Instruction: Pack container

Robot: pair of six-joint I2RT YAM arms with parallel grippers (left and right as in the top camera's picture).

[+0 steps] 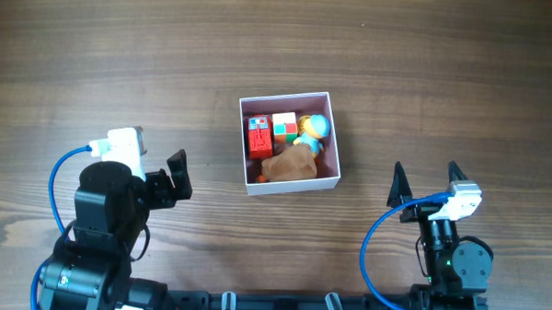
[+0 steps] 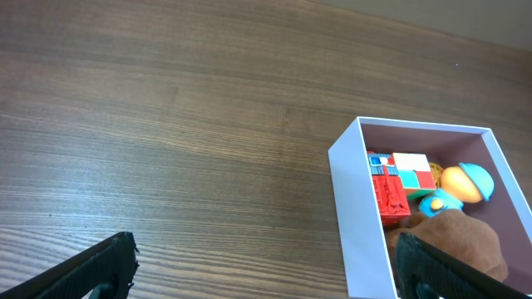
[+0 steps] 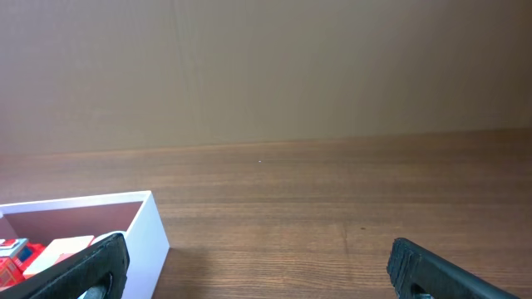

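The container [image 1: 288, 186] is a small square white-walled box with a pink inside, at the table's middle. In it lie a red block [image 1: 259, 136], a red, white and green cube [image 1: 284, 126], a figure with a blue cap [image 1: 314, 131] and a brown plush [image 1: 290, 163]. The box also shows in the left wrist view [image 2: 359, 220] and the right wrist view [image 3: 145, 231]. My left gripper [image 1: 172, 176] is open and empty, left of the box. My right gripper [image 1: 428, 180] is open and empty, to the box's lower right.
The wooden table [image 1: 123, 58] surrounds the box. A brown wall [image 3: 266, 66] stands beyond the table's far edge in the right wrist view. Blue cables loop by both arm bases.
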